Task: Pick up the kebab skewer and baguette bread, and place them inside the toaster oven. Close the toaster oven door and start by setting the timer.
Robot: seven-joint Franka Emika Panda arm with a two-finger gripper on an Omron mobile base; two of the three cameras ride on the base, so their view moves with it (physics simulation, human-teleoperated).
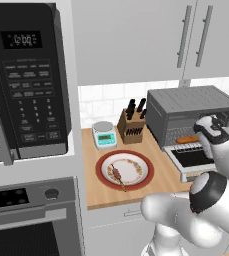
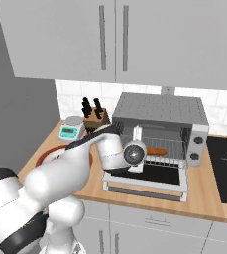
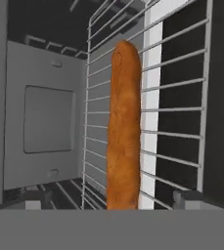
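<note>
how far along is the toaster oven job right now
Done: the baguette lies on the wire rack inside the toaster oven. In hand: nothing; the gripper is open at the oven mouth, its tips either side of the loaf. Left: the skewer sits on the plate on the counter, the oven door is down, and the timer is not yet set.

A: The baguette bread (image 3: 123,127) is golden orange-brown, on a pale wire rack (image 3: 172,112); the toaster oven (image 1: 188,107) is silver-grey with a ridged top.

B: Left of that oven, the plate (image 1: 124,170) is white with a red rim and a speckled band; the kebab skewer (image 1: 118,176) has dark reddish chunks; the counter (image 1: 97,187) is light wood.
</note>
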